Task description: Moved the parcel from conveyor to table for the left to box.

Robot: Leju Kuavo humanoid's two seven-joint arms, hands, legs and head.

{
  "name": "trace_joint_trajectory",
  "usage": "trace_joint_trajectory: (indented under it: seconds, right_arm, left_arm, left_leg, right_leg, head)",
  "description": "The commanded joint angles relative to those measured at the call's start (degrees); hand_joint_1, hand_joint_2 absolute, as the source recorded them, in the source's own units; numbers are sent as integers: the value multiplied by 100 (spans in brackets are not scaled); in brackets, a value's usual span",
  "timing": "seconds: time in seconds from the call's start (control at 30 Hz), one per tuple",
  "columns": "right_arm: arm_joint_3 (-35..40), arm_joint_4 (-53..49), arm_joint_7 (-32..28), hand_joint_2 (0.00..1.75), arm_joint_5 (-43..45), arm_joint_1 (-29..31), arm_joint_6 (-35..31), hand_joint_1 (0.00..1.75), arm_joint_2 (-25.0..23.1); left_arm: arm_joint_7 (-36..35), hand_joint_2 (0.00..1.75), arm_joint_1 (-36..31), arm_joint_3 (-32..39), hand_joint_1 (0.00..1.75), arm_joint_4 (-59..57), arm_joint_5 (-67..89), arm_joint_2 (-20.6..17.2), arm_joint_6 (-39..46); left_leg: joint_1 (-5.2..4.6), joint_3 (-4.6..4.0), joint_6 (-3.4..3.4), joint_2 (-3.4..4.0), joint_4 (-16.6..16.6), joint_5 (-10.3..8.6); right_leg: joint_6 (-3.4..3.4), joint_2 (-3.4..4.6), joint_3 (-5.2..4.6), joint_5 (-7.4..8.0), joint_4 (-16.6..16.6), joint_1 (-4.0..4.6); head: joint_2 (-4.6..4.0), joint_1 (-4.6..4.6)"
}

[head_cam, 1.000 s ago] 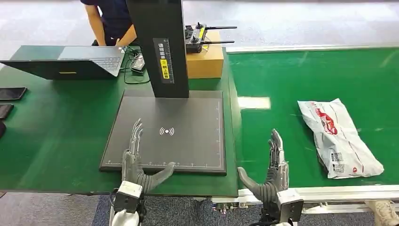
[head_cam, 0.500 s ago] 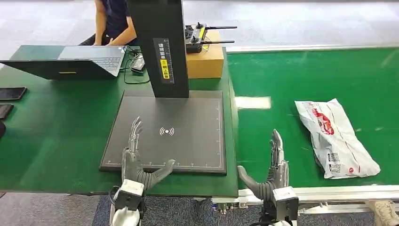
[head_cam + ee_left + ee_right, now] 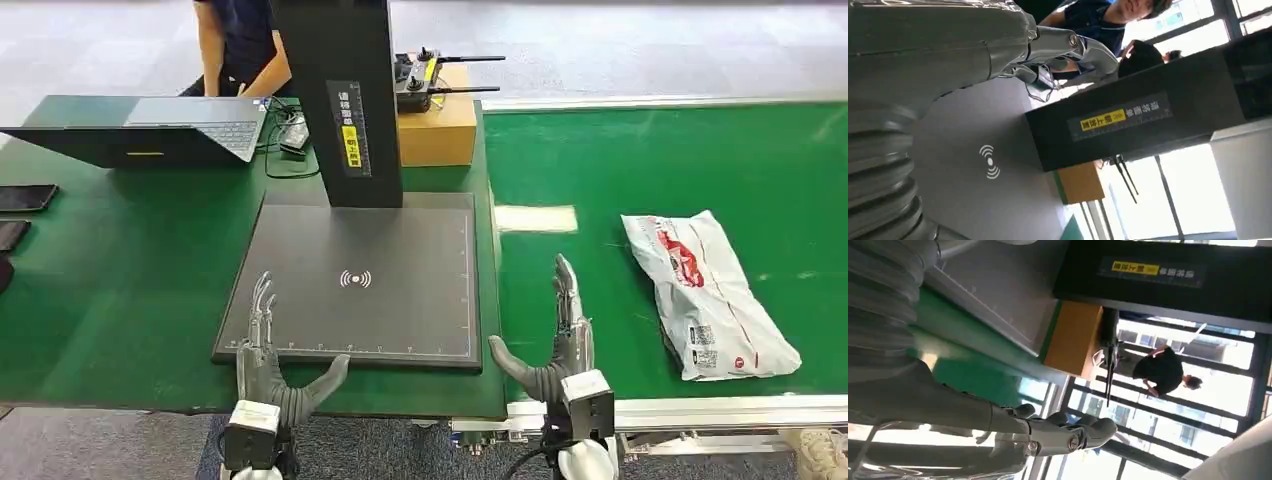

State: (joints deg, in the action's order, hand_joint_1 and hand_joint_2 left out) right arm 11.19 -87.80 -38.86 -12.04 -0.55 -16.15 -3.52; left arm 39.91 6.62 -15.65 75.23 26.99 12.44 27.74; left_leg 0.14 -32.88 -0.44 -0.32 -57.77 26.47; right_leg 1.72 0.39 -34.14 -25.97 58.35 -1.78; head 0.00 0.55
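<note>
The white parcel (image 3: pixel 708 294) is seen lying flat on the green conveyor belt (image 3: pixel 640 170), well apart from both hands. The left hand (image 3: pixel 268 360) and right hand (image 3: pixel 560 345) are held empty, fingers spread.

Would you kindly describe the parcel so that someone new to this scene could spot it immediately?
Look at the bright green conveyor belt that fills the right half of the head view. Lying flat on it, towards its near edge and to the right of the right hand, is the parcel. It is a crumpled white plastic mailer bag with red print and a shipping label, the one loose item on the belt.
</note>
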Motion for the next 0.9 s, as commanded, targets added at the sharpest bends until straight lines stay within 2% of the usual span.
trace_joint_trajectory:
  seconds: [0.03, 0.17, 0.3, 0.83, 0.9]
  right_arm:
    - [-154, -128, 290, 175, -286, -128, -264, 0, 199]
    - [-565, 344, 551, 175, -526, 377, -371, 0, 551]
    - [-1023, 770, 573, 175, -395, 737, -264, 0, 844]
    - [-1001, 709, 569, 175, -407, 674, -265, 0, 790]
    - [-1071, 1100, 679, 175, -450, 987, -291, 0, 946]
  left_arm:
    - [9, 175, -221, -10, 0, -131, 131, -64, -175]
    - [9, 175, -327, -284, 0, -320, -134, -229, 104]
    - [9, 175, -434, -549, 0, -493, -476, -381, 253]
    - [9, 175, -448, -582, 0, -510, -512, -400, 287]
    - [9, 175, -516, -720, 0, -567, -644, -452, 342]
  left_leg:
    - [2, 3, -1, -6, 3, -3]
    - [6, 5, -2, -9, 6, -8]
    - [1, 7, 0, -2, 11, -12]
    - [-1, -4, 2, 0, -13, -1]
    - [-1, -3, 2, 3, -12, -2]
  right_leg:
    - [-11, -9, 5, 2, -6, 3]
    - [-17, -14, 11, 8, -16, 7]
    - [-13, -7, 12, 15, -19, 2]
    - [1, -1, 3, 9, -5, 2]
    - [-1, 1, 4, 11, -7, 2]
  head:
    - [0, 0]
    - [0, 0]
    - [0, 0]
    - [0, 0]
    - [0, 0]
